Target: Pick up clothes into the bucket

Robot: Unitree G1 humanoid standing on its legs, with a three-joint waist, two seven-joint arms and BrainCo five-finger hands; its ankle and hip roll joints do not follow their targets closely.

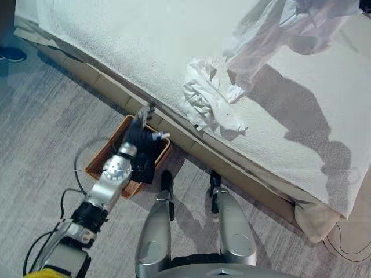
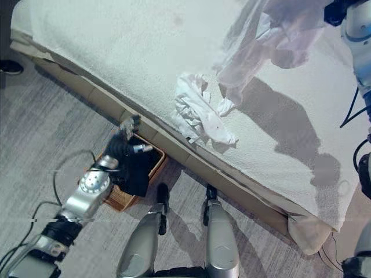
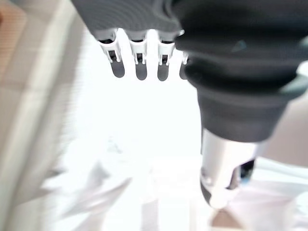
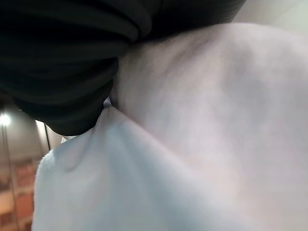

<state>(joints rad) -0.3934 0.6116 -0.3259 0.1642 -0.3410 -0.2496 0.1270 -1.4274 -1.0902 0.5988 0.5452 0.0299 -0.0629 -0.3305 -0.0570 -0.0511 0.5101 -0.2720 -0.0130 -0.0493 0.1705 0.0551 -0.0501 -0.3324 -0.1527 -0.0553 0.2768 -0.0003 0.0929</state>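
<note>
- While the left hand swept high over the woven bucket on the floor beside the bed, its fingers stood straight and held nothing, as its wrist view showed.
- Just past that, near the bed's edge, lay a crumpled white garment, not yet lifted, its long axis running roughly from the bed's edge up into the mattress.
- Farther back, a pale lilac garment hung in the air above the bed, throwing a shadow on the cover, with the right arm reaching in at the far right.
- The right hand was pressed into that cloth in its own wrist view; its fingers were closed on the folds.
- My read: the bucket lay well apart, down and to the robot's left of the raised garment, so the carry had to cross the whole bed edge; the left hand was far nearer the bucket.
</note>
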